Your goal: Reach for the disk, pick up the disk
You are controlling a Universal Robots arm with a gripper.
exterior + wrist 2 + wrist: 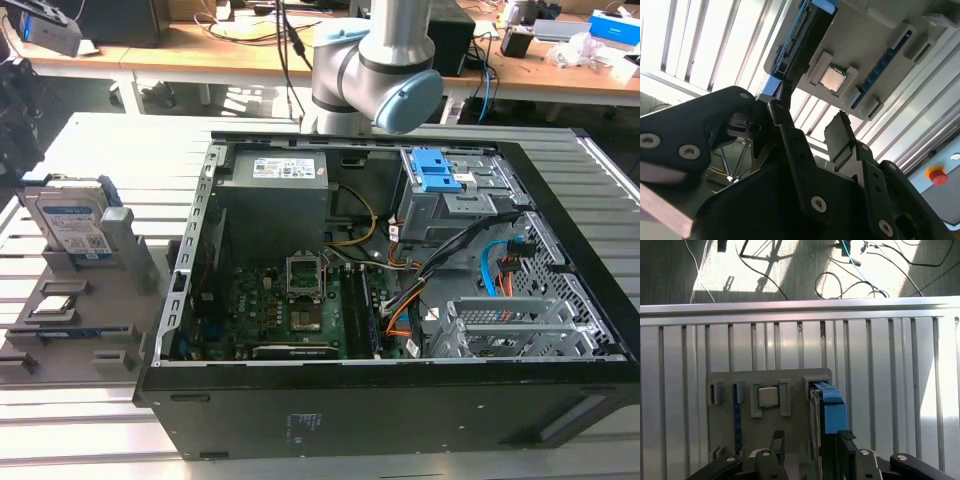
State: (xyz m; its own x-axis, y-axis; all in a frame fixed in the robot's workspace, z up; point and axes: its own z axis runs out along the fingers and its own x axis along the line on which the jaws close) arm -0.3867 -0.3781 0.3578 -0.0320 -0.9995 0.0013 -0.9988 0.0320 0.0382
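Arm: the Universal Robots arm (385, 60) stands behind the open computer case (400, 420), its blue-capped joint above the case's rear wall.
Gripper: the gripper (811, 442) points down over the grey holder (790, 377); its fingers (845, 437) are spread wide and hold nothing.
Disk: the disk (68, 222) stands on edge in the holder's end slot, on the exterior view's left of the case, label face toward that camera.
Axis: in the first wrist view its narrow upper edge and blue rail run parallel to the table (880, 390) slats, with one finger to either side of that edge and apart from it.
Room: bare slats lie along the disk's outer face. The chip (768, 396) sits just beside its other face.
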